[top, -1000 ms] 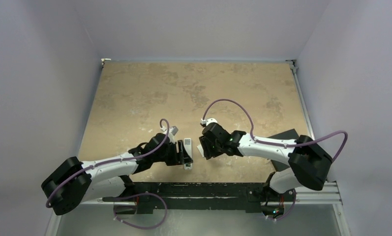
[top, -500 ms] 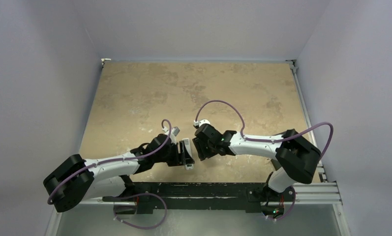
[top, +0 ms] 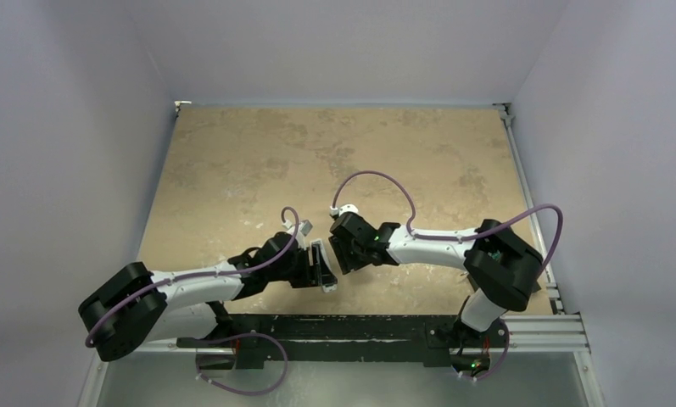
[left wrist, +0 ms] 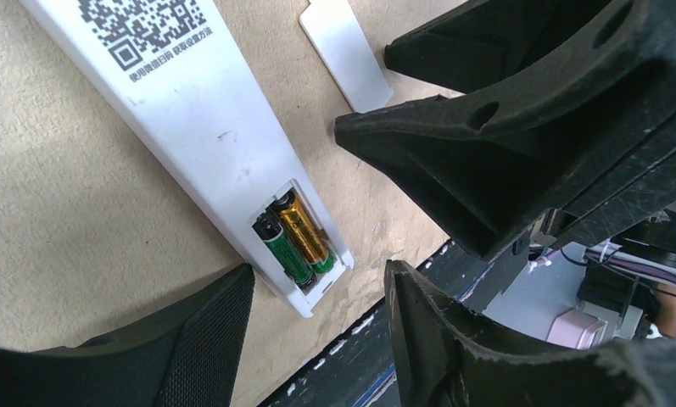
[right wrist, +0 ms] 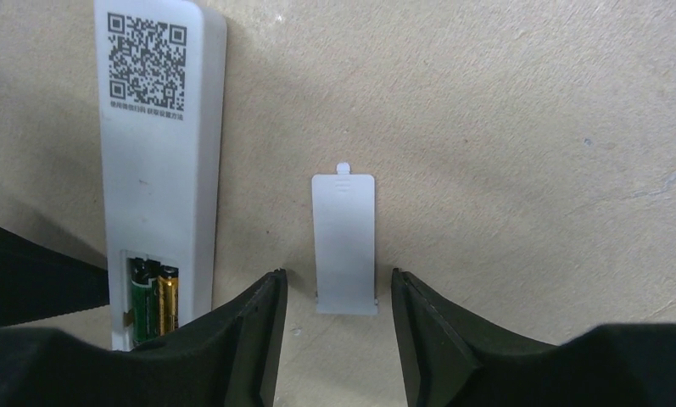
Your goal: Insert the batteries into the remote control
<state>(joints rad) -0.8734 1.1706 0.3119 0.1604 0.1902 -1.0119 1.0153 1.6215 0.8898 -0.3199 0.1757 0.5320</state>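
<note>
Two batteries (right wrist: 152, 303) lie along remote control (right wrist: 160, 170), recess end toward table (top: 232, 170) near edge | left jaws spread | right jaws spread

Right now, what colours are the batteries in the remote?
Green-black battery beside gold battery; left wrist view shows them best.

light: bright, even, diffuse | shadows: soft, on desk (right wrist: 487, 102) beside jaws | focus: wrist views crisp mid-frame, jaws soft near lens | top view: coarser

A tan, mottled tabletop (top: 232, 153) sits boxed by plain pale lavender walls (top: 343, 42) on three sides.
</note>
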